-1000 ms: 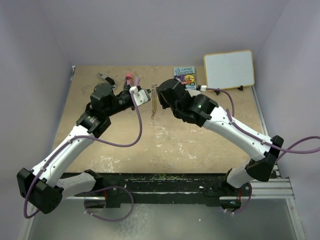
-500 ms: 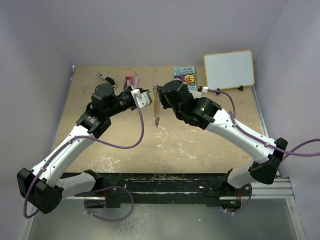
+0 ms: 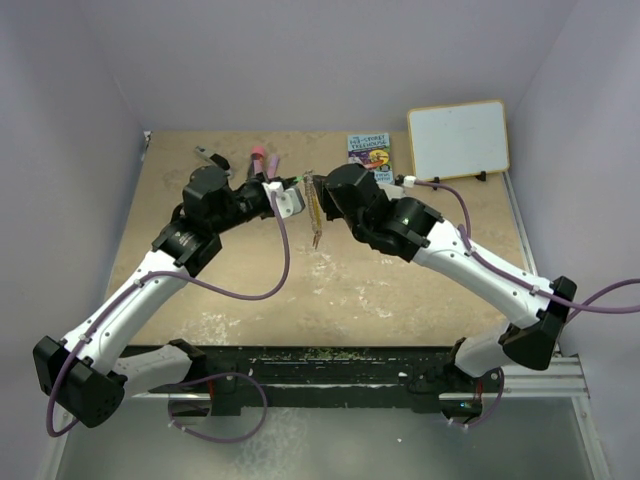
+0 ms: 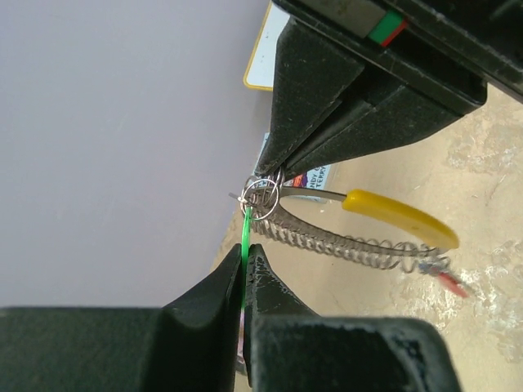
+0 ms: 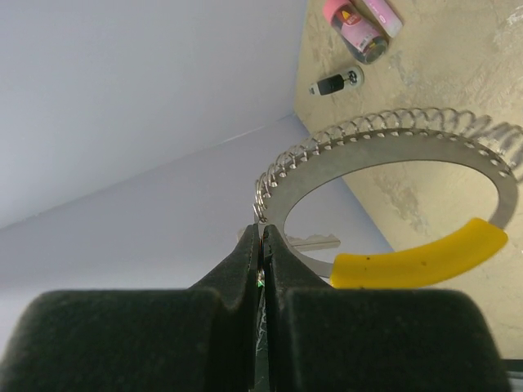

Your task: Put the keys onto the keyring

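The keyring hangs in the air between both arms, a thin silver loop with a wire coil and a yellow stretch. My right gripper is shut on the loop's top end, beside the coil's start. My left gripper is shut on the green tag of one of the keys. That key's small split ring sits right at the keyring's top end, under the right fingers. Its silver blade shows through the loop. A red tag shows at the loop's far end.
A pink-and-maroon tube and a black-and-silver tool lie at the back left of the sandy table. A small book and a whiteboard stand at the back right. Pale walls enclose the table.
The two grippers have hardly moved at the table's middle back. The hanging keyring has swung a little to the right. The left jaws have tightened on the green tag.
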### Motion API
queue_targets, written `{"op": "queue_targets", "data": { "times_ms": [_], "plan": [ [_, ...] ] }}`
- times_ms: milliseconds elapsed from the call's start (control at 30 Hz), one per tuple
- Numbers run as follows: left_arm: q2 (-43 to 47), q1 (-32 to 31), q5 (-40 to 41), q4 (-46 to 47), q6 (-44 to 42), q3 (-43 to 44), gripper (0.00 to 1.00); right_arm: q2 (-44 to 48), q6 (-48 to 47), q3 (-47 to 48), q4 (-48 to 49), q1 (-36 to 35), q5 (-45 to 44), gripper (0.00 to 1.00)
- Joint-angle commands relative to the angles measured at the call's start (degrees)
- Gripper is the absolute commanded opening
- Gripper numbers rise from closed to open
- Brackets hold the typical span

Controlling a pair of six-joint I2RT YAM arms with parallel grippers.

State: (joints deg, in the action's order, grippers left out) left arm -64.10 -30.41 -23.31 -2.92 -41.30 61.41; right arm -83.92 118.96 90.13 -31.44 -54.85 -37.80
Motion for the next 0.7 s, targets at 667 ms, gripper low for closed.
{"op": "queue_targets", "data": {
  "times_ms": [667],
  "plan": [
    [0.52, 0.36, 2.74, -1.48, -1.99, 2.26, 0.03, 4.23, 5.47, -1.69, 4.59, -0.17, -0.43, 0.00]
  ]
}}
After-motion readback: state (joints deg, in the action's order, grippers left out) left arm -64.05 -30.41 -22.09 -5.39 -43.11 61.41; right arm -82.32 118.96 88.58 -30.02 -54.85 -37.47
